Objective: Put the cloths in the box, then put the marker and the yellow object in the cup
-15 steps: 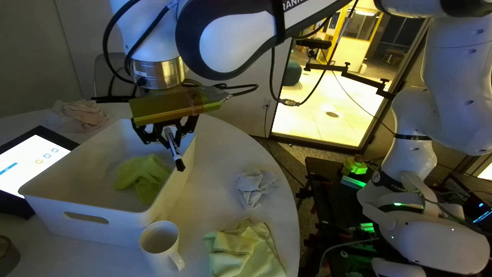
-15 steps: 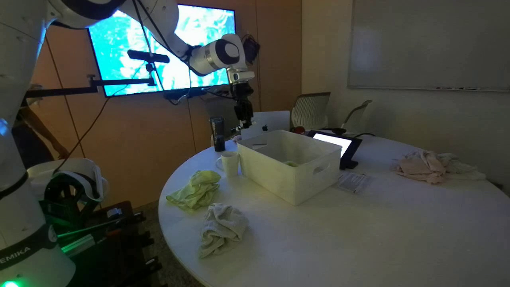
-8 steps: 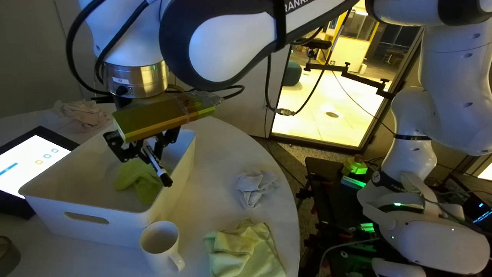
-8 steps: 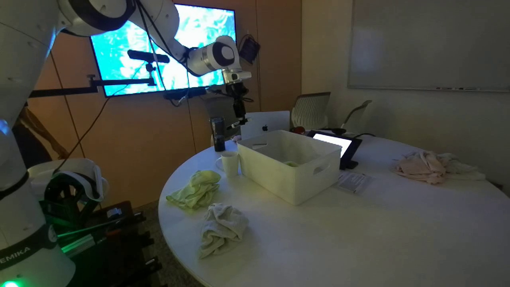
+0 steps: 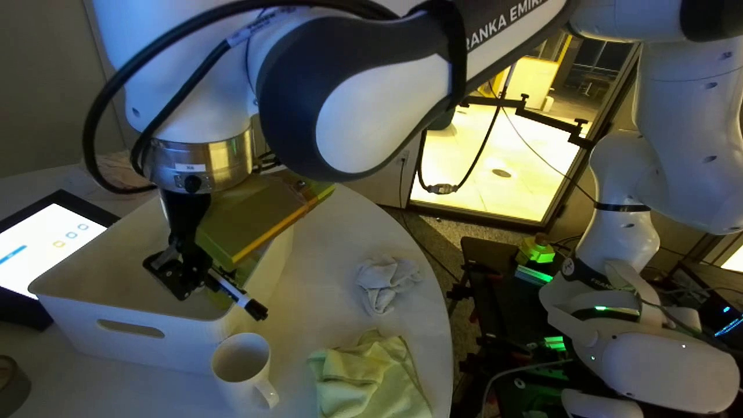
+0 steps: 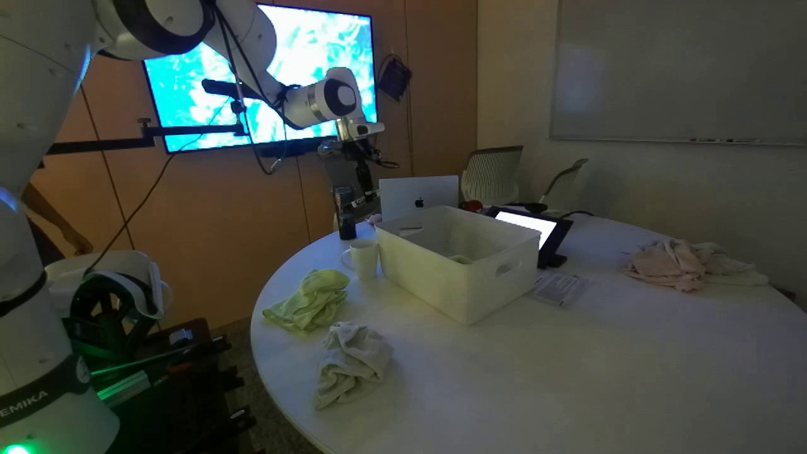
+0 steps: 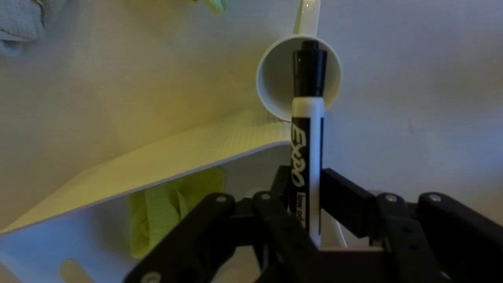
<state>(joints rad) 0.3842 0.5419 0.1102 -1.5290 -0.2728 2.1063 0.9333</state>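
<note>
In dim light, smooth wood-toned panelling (image 6: pixel 435 94) is rising across the upper left of an exterior view, and a flat grey whiteboard (image 6: pixel 681 69) is hanging at upper right. Below, a smooth white table (image 6: pixel 567 384) with a curved edge is filling the lower right. A white robot arm (image 6: pixel 38 157) is spanning the left and upper centre. The box (image 6: pixel 422 265), a finely textured white plastic bin with a rectangular rim and sloping sides, is standing just right of centre. On the table, a pale yellow-green cloth (image 5: pixel 371 377) is lying soft and creased at the bottom centre of an exterior view, a white-grey cloth (image 5: pixel 388 281) is lying bunched above it, and, inside the box, a bright yellow-green cloth (image 7: pixel 169 204) is resting, lower left in the wrist view. The black, jointed gripper (image 7: pixel 306 184) is clasping the marker (image 7: pixel 308 129), its fingers (image 7: pixel 344 196) nearly together around the slim barrel. The cup (image 5: pixel 239 380), a smooth white mug with a looped handle, is standing upright just beside the box, left of bottom centre in an exterior view. The marker, a white-and-black cylinder lettered EXPO, is slanting above the cup: its black cap is overlapping the mouth in the wrist view, and both exterior views are showing a gap between them.
</note>
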